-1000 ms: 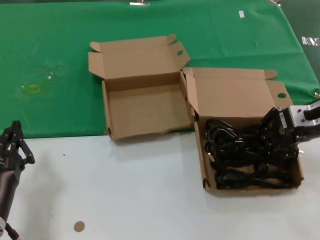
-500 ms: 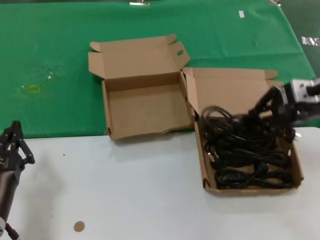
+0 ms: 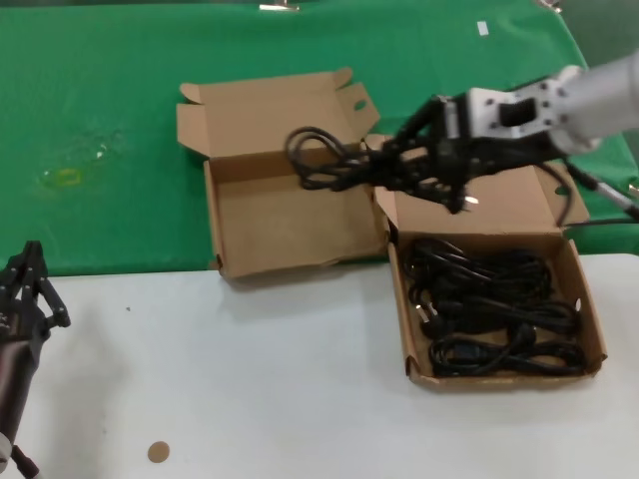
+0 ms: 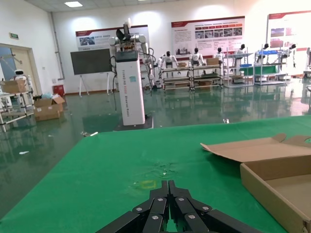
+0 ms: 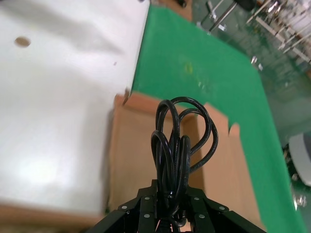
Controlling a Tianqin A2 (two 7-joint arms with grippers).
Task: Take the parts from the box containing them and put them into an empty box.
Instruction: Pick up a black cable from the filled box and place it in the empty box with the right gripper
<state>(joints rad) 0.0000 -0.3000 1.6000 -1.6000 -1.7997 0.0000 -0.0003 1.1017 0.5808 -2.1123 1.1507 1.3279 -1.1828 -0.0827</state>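
The right gripper point(image 3: 424, 165) is up in the air with one coiled power cord point(image 3: 324, 160) clamped between its fingers, the black loops sticking out ahead of it over the far right part of the squarish cardboard box point(image 3: 290, 261). From the wrist camera the cord point(image 5: 180, 145) hangs straight out of the closed fingers, with that box's brown floor point(image 5: 133, 160) underneath it. This box has nothing lying in its tray; it sits on the green cloth point(image 3: 110, 120), its front wall right at the line where the cloth meets the white tabletop point(image 3: 250, 379), and its lid is folded back flat. Just beside it on the right, touching at the near corner, is the longer box point(image 3: 584, 299), which reaches well onto the white part of the table and holds the rest of the cords point(image 3: 489, 309), lying tangled across its whole tray. The left gripper point(image 3: 25, 289) waits low at the left edge of the table, well away from both boxes, its fingers point(image 4: 167, 206) pressed together on nothing.
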